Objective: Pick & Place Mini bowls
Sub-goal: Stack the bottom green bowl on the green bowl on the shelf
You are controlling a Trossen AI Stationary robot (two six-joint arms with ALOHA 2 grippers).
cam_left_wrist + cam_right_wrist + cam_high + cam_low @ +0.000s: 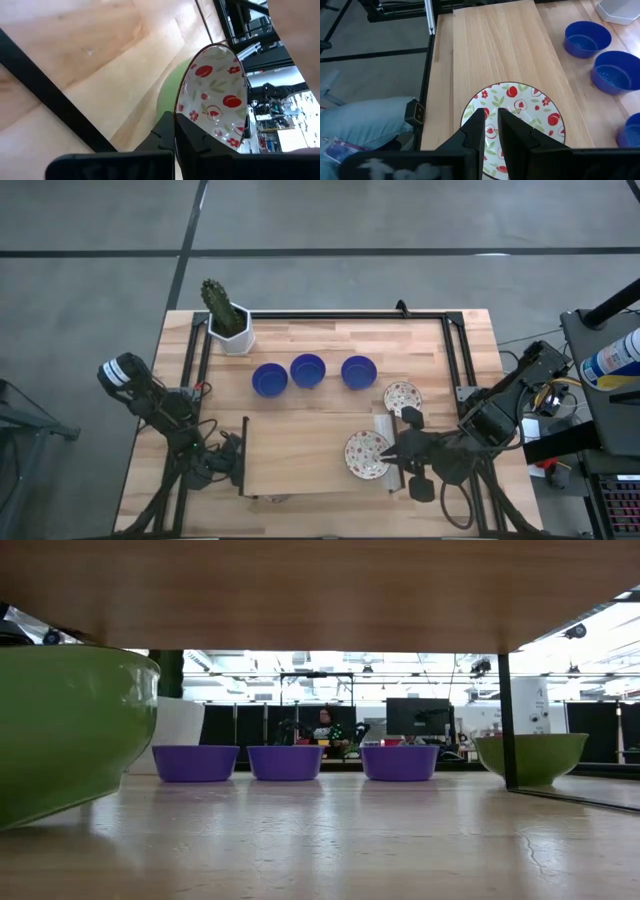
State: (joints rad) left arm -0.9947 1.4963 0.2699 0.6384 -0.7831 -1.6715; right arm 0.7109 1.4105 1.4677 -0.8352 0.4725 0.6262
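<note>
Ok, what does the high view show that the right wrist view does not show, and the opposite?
Only the high view: the green cactus in a white hexagonal pot, a second white floral bowl, and the left pincer at the table's left side.

Only the right wrist view: a person's leg in blue jeans beside the table.

Both: the wooden table, the three glossy blue round bowls, and the right pincer at the white round bowl with red floral pattern.

Three blue mini bowls, three white mini bowls with red floral pattern, one cactus in one white pot, two robot arms, one wooden desk
</note>
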